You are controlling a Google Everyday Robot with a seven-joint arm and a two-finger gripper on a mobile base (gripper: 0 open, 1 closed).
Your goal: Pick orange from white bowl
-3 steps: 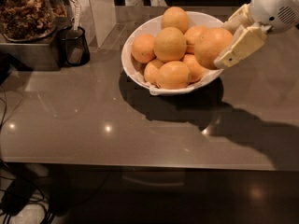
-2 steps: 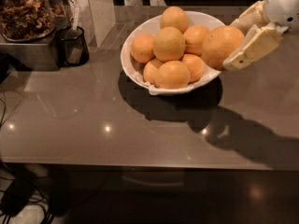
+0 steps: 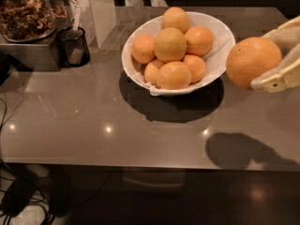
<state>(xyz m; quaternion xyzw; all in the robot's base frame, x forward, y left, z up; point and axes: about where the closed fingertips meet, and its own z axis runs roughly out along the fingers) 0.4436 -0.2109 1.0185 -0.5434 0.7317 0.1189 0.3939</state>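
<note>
The big orange (image 3: 253,61) is held in my gripper (image 3: 276,60) at the right edge of the camera view, lifted clear of the white bowl (image 3: 220,55) and above the table to the bowl's right. My cream-coloured fingers (image 3: 277,76) are shut on it from front and behind. The wide white bowl stands at the middle back of the table and holds several smaller oranges (image 3: 170,44) piled together.
A small dark cup (image 3: 73,46) with a utensil stands left of the bowl. A glass container of brown food (image 3: 26,13) sits on a metal base at the far left. The grey table (image 3: 93,121) has its front edge near the bottom; cables hang at the lower left.
My gripper has carried the big orange out of the bowl to the right and upward; its shadow on the table has moved right with it.
</note>
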